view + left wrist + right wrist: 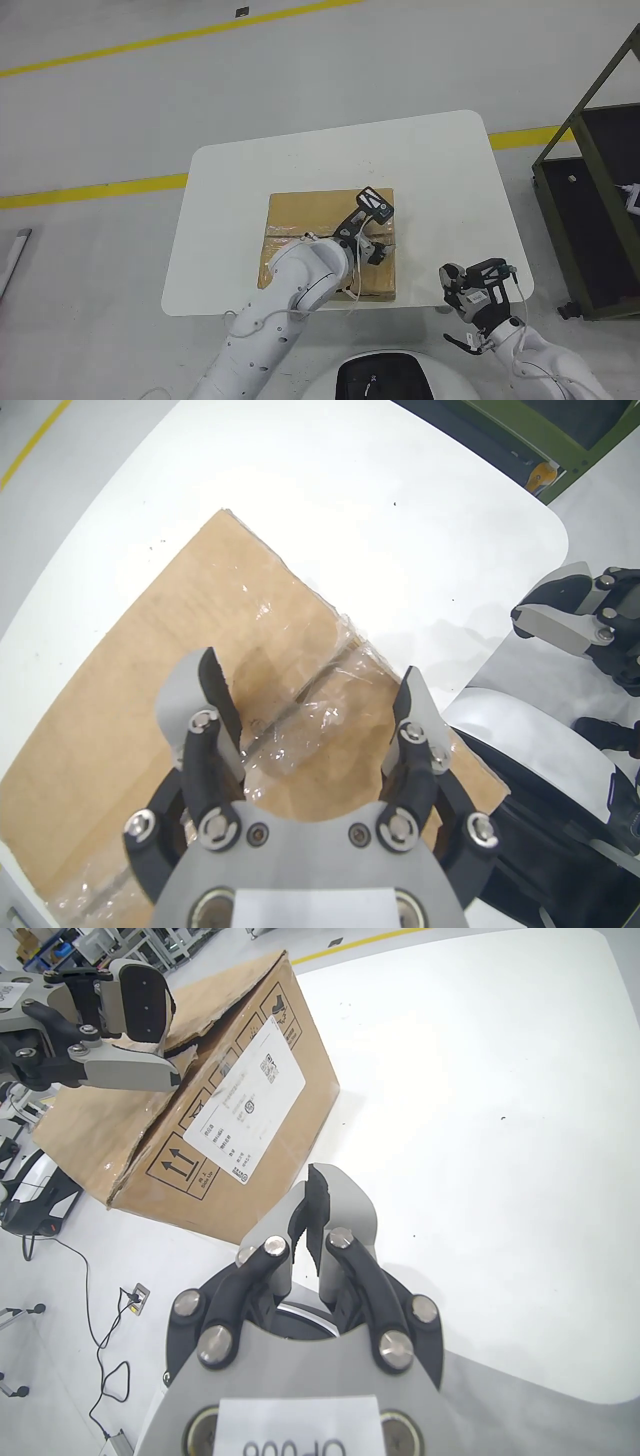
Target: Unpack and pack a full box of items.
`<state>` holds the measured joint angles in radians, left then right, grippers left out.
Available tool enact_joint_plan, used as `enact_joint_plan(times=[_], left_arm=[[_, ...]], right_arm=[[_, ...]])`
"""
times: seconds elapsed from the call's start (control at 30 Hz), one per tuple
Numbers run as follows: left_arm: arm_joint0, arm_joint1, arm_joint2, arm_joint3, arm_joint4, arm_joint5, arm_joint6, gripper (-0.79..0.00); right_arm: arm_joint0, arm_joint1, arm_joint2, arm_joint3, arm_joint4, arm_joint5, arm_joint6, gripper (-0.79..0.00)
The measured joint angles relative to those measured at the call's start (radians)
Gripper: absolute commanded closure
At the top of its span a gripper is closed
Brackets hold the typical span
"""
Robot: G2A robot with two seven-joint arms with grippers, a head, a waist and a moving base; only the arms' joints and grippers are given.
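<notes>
A white, round-cornered table (420,160) carries the brown cardboard box (310,225) midway along its near edge. Crinkled clear tape (300,720) covers its top seam, and a white label (245,1113) is stuck on one side. The left claw (310,670) is over the seam, wide open and empty. The right claw (312,1188) is closed on nothing at the near right corner.

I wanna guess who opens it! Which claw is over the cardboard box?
The left gripper, open above the taped cardboard box. The right gripper is shut, by a corner of the table.
</notes>
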<state>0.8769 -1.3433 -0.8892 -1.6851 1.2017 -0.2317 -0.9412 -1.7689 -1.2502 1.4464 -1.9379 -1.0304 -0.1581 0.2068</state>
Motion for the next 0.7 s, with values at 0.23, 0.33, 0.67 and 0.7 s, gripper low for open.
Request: enact_joint_plan(times=[0.23,0.33,0.67,0.7], left_arm=[[0.011,0.000,-0.008,-0.015,0.007,0.002,-0.003,0.000],[0.021,0.002,-0.018,-0.026,0.014,0.005,-0.004,0.000],[0.089,0.021,-0.104,-0.134,0.066,0.020,0.018,0.000],[0.101,0.025,-0.123,-0.159,0.076,0.018,0.021,0.000]], right_arm=[[0.004,0.001,-0.010,0.002,-0.006,0.005,0.003,0.000],[0.005,0.001,-0.014,0.004,-0.009,0.009,0.003,0.000],[0.004,0.002,-0.018,-0.012,-0.004,0.017,-0.001,0.000],[0.001,0.002,-0.014,-0.019,0.002,0.017,-0.004,0.000]])
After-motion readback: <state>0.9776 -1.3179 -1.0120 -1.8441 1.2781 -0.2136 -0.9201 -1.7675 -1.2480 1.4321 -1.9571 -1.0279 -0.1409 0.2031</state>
